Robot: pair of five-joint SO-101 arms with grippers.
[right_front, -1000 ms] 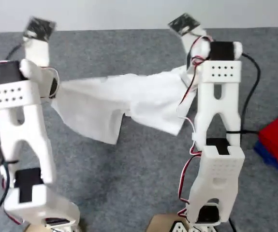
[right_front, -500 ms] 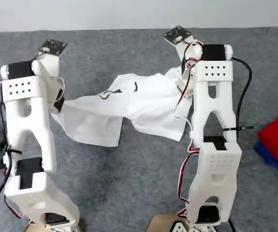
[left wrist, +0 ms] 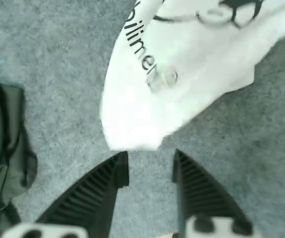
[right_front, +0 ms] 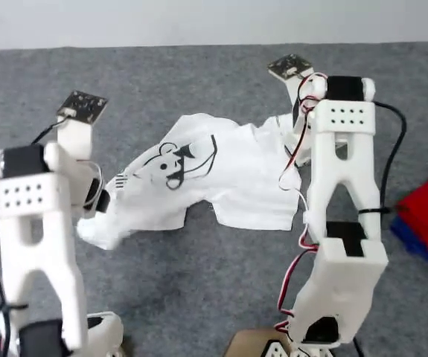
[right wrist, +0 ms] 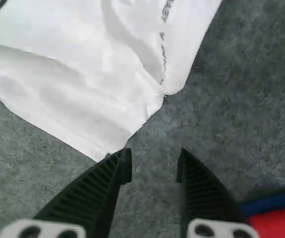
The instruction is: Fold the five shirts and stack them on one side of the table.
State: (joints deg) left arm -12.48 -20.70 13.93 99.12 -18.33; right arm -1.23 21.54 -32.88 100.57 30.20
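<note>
Both my jaws stand open, holding nothing. The white shirt (right_front: pixel 199 175) lies rumpled, print up, mid-way across the bench (right_front: pixel 161 297). Spreading step, I judge; next I'd regrip its edges and smooth it for the first fold.

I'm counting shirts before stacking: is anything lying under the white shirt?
Grey table covering shows around the visible edges of the white shirt, which lies spread on it. The area beneath its middle is hidden by the cloth.

White shirt (right wrist: pixel 78 84) on grey table (right wrist: pixel 246 94), folded red and blue cloth nearby
</note>
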